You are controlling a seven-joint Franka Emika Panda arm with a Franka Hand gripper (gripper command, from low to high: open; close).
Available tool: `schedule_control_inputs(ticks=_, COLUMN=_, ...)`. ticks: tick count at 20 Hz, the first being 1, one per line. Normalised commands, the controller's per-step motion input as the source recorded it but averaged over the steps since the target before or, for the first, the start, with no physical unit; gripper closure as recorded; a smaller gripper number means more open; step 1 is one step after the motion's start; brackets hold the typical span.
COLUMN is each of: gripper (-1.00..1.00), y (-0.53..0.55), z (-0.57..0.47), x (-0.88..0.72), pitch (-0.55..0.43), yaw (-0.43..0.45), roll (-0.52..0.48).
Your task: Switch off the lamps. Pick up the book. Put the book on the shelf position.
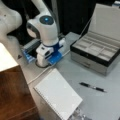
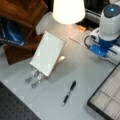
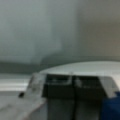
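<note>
The book [image 1: 58, 94] is a white spiral-bound notebook. It leans tilted on a silver stand [image 2: 33, 77] at the table's middle, also seen as the book [image 2: 47, 52]. The shelf position [image 1: 13, 96] is dark red-brown wood and appears in both front views [image 2: 23, 11]. A lamp shade [image 2: 68, 10] glows bright. My gripper [image 1: 44, 62] points down onto the table, well away from the book. In the wrist view its two dark fingers [image 3: 58, 90] stand side by side, shut, with nothing between them, against a pale rounded surface [image 3: 82, 67].
An open grey compartment box [image 1: 100, 51] stands at a front view's right. A black pen [image 1: 92, 87] lies between the box and the book. A white cable [image 1: 41, 73] runs across the table near the gripper. A blue item [image 2: 11, 35] sits inside the wooden piece.
</note>
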Motion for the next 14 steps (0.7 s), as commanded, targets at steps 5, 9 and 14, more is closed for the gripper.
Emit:
schedule_control_inputs(ticks=5, gripper=1.0, y=-0.04, z=-0.46, x=-0.6, pitch=-0.206, yaw=0.005, roll=-0.112)
schedule_control_inputs(ticks=9, gripper=1.0, y=-0.01, z=-0.49, x=-0.67, pitch=-0.18, yaw=0.01, roll=-0.118)
schedule_control_inputs(ticks=14, gripper=1.0, y=-0.01, z=-0.5, x=-0.79, pitch=-0.162, yaw=0.032, roll=-0.115)
